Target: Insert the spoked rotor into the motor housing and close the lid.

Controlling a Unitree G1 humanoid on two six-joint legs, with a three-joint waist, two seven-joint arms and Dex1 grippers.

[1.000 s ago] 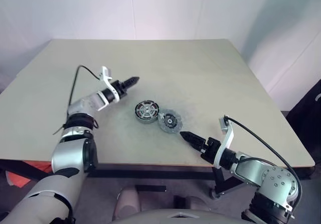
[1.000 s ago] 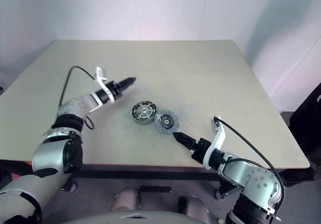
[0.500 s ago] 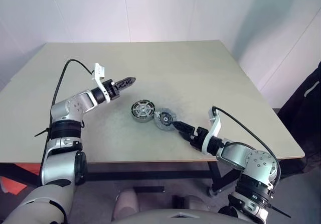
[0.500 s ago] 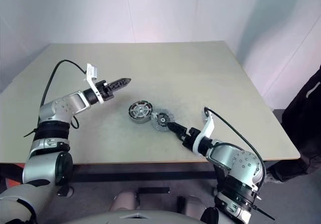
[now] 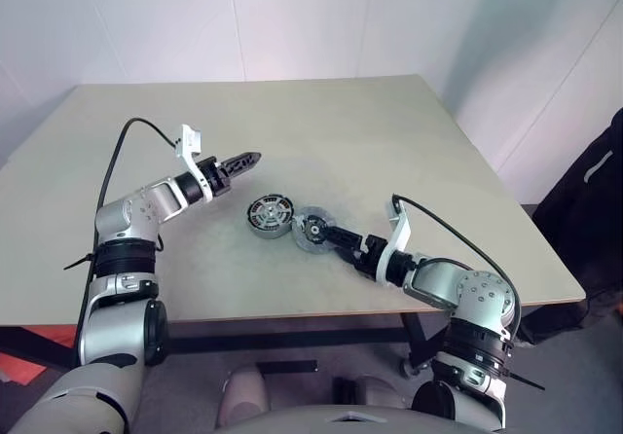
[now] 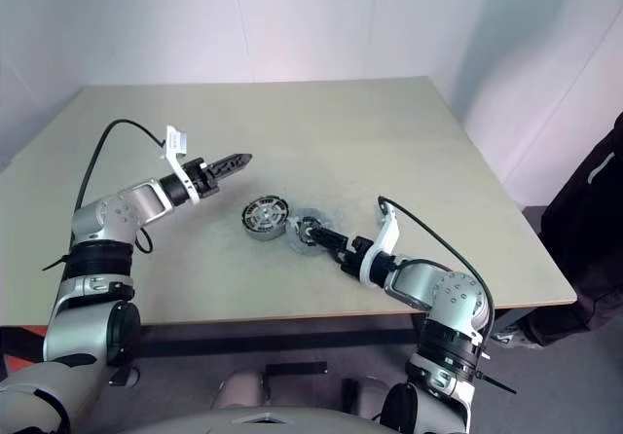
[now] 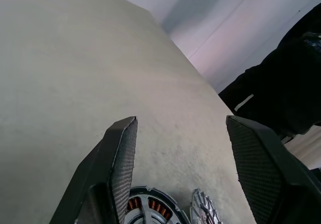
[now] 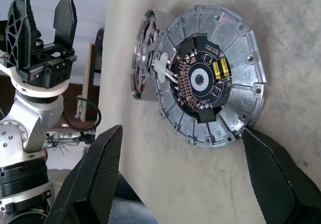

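— Right wrist view: any writing?
— None legible on the flat silvery-grey lid [image 8: 210,78]. It lies on the beige table [image 5: 389,142], touching the dark coil-lined motor housing [image 5: 267,214].
— Changes?
— Right gripper [image 5: 328,236] has advanced to the lid, fingers spread; left gripper [image 5: 248,160] is spread too.

Ribbed silvery cast-metal lid [image 8: 213,78], copper-coiled motor housing [image 5: 267,214], matt beige table [image 5: 321,132].
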